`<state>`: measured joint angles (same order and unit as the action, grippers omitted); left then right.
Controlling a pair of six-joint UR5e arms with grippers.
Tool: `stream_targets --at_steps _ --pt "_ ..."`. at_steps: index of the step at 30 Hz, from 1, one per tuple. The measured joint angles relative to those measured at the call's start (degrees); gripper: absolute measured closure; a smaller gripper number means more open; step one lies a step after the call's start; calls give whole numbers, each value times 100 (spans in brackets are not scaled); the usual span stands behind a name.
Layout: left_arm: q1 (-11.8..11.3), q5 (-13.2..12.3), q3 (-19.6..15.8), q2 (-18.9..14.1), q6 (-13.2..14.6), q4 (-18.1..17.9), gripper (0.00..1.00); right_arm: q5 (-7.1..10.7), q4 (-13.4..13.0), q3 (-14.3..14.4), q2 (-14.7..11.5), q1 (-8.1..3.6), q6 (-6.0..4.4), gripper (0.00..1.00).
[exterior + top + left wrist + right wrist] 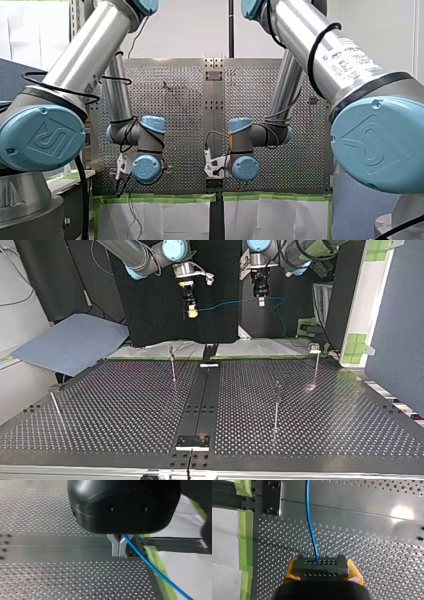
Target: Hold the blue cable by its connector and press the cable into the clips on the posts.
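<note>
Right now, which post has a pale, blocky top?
The post furthest to the top view's right. Its top is a pale block, while the two middle posts end in slim tips.

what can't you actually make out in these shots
Top view: the clips on the posts are too small to show their shape.
Left wrist view: the blue cable runs off the picture's edge, so its far end is unseen.
Right wrist view: the black connector covers most of the yellow pads.
Front view: the blue cable is too thin to find.
</note>
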<state>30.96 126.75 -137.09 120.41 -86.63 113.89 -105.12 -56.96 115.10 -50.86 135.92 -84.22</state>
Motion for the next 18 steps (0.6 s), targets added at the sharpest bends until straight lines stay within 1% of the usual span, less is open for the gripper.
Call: stream_targets --at_steps 4,10,13,16,18 --pt "0 2 0 40 64 17 100 0 0 0 0 0 0 100" --pt "1 4 0 44 77 19 100 0 0 0 0 0 0 100" --pt "28 66 12 -15 139 -44 100 -31 30 -9 11 -9 -5 100" --pt "50 194 21 -140 188 -72 100 -154 153 -75 -57 -32 -71 100" --pt "60 274 23 -232 191 -22 100 -269 269 -103 -155 -36 -166 100"
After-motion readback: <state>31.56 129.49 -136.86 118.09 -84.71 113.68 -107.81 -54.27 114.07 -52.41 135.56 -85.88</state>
